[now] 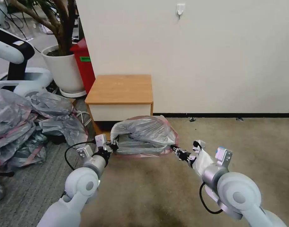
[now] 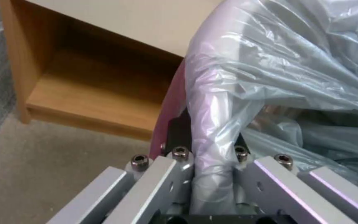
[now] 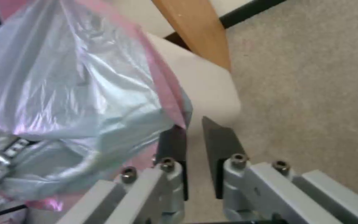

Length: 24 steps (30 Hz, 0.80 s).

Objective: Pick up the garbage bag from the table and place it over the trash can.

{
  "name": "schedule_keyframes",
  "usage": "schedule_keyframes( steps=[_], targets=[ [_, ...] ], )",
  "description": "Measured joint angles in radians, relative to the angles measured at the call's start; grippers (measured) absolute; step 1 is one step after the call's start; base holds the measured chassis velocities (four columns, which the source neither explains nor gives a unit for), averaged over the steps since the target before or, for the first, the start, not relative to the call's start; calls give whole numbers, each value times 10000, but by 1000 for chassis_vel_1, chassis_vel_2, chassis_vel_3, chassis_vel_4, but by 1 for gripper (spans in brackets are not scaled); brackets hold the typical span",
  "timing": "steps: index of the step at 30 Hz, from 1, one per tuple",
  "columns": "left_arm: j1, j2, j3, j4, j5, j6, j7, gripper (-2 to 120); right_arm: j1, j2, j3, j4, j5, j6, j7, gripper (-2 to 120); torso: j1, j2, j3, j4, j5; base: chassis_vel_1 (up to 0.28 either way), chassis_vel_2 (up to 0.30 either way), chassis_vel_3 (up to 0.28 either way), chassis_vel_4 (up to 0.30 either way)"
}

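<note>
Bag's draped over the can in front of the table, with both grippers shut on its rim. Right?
Not both. The left gripper is shut on the bag, but the right wrist view shows the right gripper open beside the pink rim. The bag is over the can in front of the table.

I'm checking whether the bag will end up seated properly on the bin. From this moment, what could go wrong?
1. The right gripper is open beside the pink rim of the garbage bag, gripping nothing, so that side may slip off the trash can.
2. The left gripper is shut on a bunched fold; pulling could tear the thin plastic.
3. The bag billows above the bin, close to the table, and may not settle inside.
</note>
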Motion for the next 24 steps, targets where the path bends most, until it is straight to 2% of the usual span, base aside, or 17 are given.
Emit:
schedule_keyframes(
  steps=[4,14,22,24],
  targets=[
    [91,132,-94,-101,-78,90,8,3,-74,-20,-54,-138,-246,24,-121,6,0,0,0,-1,0,0,0,0,0],
    [387,410,-278,-326,-232,685,12,3,142,-202,-429,-692,-1086,217,-401,6,0,0,0,-1,0,0,0,0,0],
    [246,439,-187,-36,-113,822,8,3,24,-336,-432,-584,-1642,422,-464,6,0,0,0,-1,0,0,0,0,0],
    [165,463,-107,207,63,726,3,3,-153,-451,-409,-506,-2080,581,-604,14,0,0,0,0,0,0,0,0,0]
  ],
)
